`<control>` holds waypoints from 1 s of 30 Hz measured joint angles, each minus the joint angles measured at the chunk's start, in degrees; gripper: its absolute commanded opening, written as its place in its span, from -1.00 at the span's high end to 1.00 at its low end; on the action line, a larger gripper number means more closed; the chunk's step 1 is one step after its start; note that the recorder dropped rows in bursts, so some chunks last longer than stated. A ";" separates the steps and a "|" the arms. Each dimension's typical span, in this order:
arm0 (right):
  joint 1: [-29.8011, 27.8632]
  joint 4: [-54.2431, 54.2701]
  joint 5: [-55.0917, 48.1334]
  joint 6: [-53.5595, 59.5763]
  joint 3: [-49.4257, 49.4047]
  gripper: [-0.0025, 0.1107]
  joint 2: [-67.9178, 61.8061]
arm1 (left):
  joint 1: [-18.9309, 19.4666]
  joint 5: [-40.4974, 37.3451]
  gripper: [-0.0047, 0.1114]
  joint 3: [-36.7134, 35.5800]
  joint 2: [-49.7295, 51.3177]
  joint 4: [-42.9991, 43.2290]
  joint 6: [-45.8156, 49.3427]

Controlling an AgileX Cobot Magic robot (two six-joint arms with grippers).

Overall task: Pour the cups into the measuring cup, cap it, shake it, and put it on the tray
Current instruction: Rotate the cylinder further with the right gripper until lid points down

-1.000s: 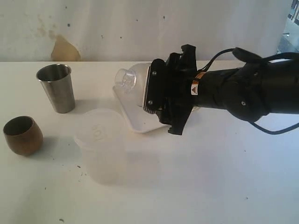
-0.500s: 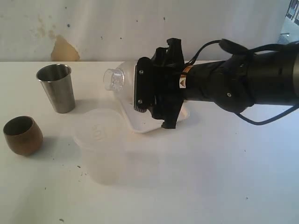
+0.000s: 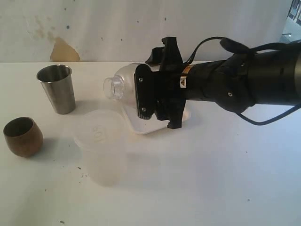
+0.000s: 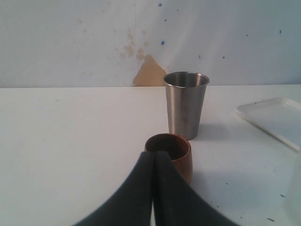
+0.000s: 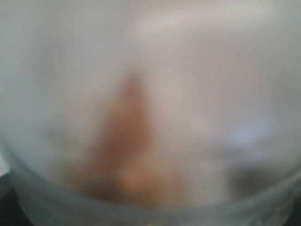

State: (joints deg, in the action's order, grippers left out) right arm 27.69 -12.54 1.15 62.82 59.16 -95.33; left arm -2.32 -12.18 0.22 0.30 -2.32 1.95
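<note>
The clear measuring cup (image 3: 117,86) lies on its side in the air, narrow end pointing left, over the white tray (image 3: 136,124). My right gripper (image 3: 143,92) is shut on it, and its blurred plastic wall (image 5: 150,113) fills the right wrist view. The steel cup (image 3: 57,88) (image 4: 186,106) stands upright at the left, the brown wooden cup (image 3: 22,136) nearer and further left. My left gripper (image 4: 154,156) is shut and holds nothing, its tips well above the table. It does not show in the exterior view.
A frosted lidded container (image 3: 101,146) stands in front of the tray, between the cups and the right arm. The right arm (image 3: 244,84) stretches in from the right above the table. A wall runs along the table's far edge.
The right arm has carried the measuring cup to the left over the tray and lifted slightly. The cups and the frosted container have not moved.
</note>
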 measured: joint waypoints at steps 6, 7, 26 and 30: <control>0.00 0.00 2.24 2.59 0.07 0.96 -1.59 | 0.00 0.00 0.92 0.00 0.00 0.00 0.00; 0.00 0.00 2.34 2.85 0.07 0.96 -1.91 | 0.00 0.00 0.92 0.00 0.00 0.00 0.00; 0.00 0.13 6.77 13.30 0.07 0.96 -3.16 | 0.00 0.00 0.92 0.00 0.00 0.00 0.00; 0.00 0.02 7.47 14.44 0.07 0.96 -3.16 | 0.00 0.00 0.92 0.00 0.00 0.00 0.00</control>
State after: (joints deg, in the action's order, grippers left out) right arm 27.69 -12.51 8.62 77.26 59.24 -98.49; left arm -2.32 -12.18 0.22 0.30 -2.32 1.95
